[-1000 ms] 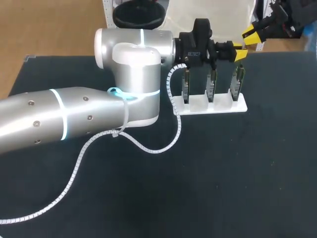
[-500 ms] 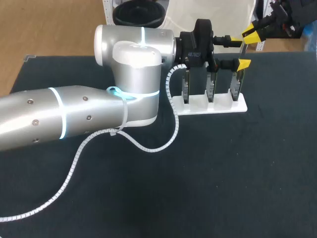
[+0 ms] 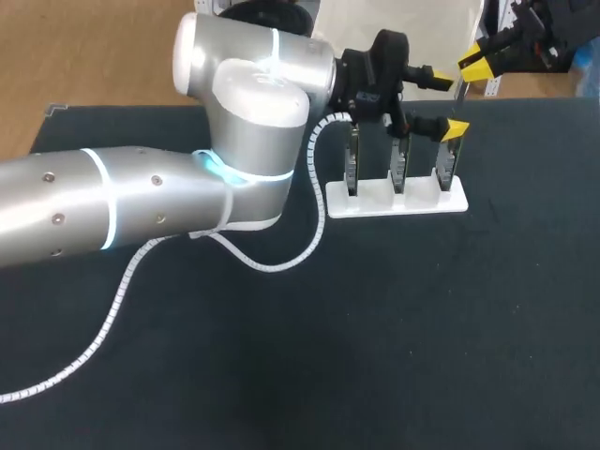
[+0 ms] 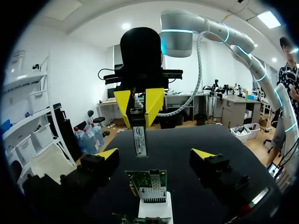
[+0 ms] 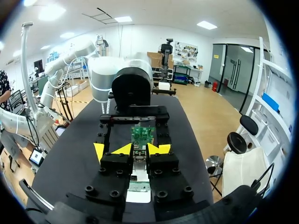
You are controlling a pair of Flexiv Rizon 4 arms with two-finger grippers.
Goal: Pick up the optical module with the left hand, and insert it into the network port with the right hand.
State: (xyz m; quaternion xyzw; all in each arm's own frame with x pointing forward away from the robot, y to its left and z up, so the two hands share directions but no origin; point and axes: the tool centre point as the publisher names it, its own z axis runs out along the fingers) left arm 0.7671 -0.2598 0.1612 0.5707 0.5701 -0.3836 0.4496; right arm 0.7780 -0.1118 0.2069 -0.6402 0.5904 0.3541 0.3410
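Observation:
The optical module, a slim metal bar with a label, hangs upright with my right gripper shut on its upper end. My left gripper stands open around it, one finger on each side and neither touching. In the head view both grippers meet above the right end of the rack: left gripper, right gripper. A green network card with its port stands just below the module. From the right wrist, the module sits between the shut fingers of the right gripper.
A white rack holds three upright green cards near the table's far edge. My left arm's grey body and its coiled white cable lie across the table's left half.
My left gripper has opened wide and let go of the module, which stays in the right gripper. The left arm's elbow shifted slightly towards the far edge.

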